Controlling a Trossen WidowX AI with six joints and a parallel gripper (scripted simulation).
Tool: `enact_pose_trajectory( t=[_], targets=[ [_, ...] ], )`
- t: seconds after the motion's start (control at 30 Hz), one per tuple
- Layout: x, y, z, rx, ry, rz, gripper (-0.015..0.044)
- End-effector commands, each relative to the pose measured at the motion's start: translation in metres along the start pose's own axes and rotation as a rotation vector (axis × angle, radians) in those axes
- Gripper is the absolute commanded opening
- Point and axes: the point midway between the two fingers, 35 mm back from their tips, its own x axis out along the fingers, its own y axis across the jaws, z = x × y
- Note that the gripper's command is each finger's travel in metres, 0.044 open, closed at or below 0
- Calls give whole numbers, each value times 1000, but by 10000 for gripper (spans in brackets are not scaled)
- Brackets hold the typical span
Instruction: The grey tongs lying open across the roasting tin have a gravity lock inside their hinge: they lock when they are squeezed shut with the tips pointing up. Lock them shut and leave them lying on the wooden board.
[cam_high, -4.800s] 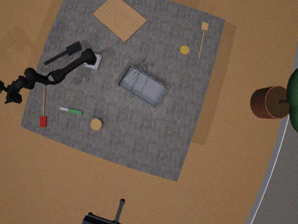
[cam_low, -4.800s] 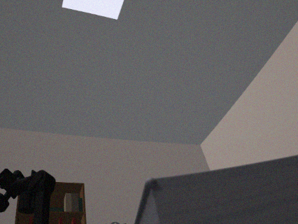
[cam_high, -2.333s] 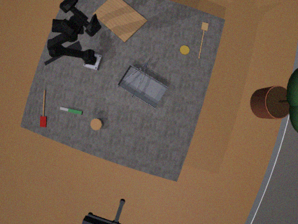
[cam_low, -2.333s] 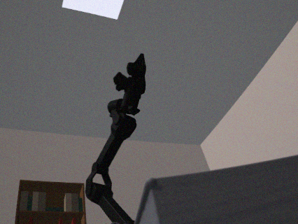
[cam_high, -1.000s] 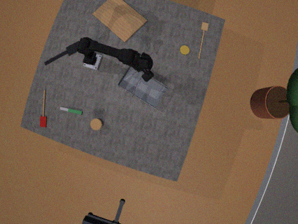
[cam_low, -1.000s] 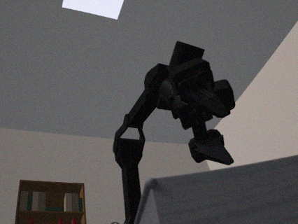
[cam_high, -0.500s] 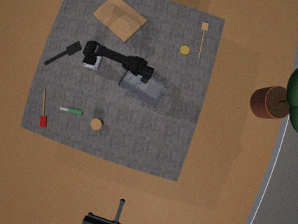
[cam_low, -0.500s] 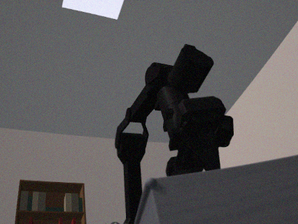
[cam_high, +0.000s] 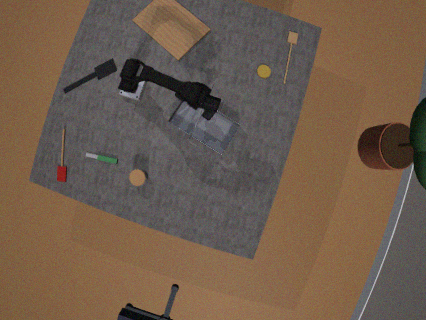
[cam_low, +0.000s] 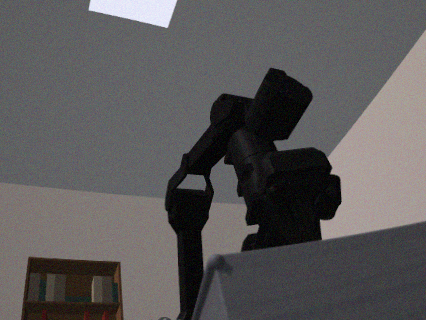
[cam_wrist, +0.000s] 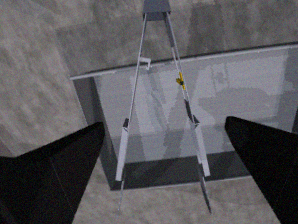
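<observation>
The grey tongs (cam_wrist: 157, 9) lie open in a V across the roasting tin (cam_wrist: 225, 162) (cam_high: 221, 145). Their hinge block is beyond the tin's far rim, and their tips reach past its near rim. A small yellow mark sits on the right arm of the tongs. My gripper (cam_wrist: 164, 125) is open and empty, pointing down above the tin, with its fingers wide on either side of the tong arms. The top view shows the gripper from above, over the tin's upper side; its fingers are not distinct in the exterior view. The wooden board (cam_high: 182, 42) lies at the upper middle.
A black spatula (cam_high: 105, 69) lies left of the arm base. A yellow disc (cam_high: 264, 71) and a wooden spatula (cam_high: 293, 37) lie at upper right. A red-ended tool (cam_high: 62, 173), a green-and-white marker (cam_high: 107, 159) and a round tan piece (cam_high: 137, 177) lie at lower left.
</observation>
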Motion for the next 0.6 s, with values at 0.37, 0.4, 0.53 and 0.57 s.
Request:
enact_pose_trajectory(
  t=[0.37, 0.4, 0.53, 0.57],
  targets=[
    [25, -2, 0, -7, 2, 1, 440],
    [27, -2, 0, -7, 2, 1, 440],
    [33, -2, 0, -7, 2, 1, 440],
    [35, -2, 0, -7, 2, 1, 440]
  ],
)
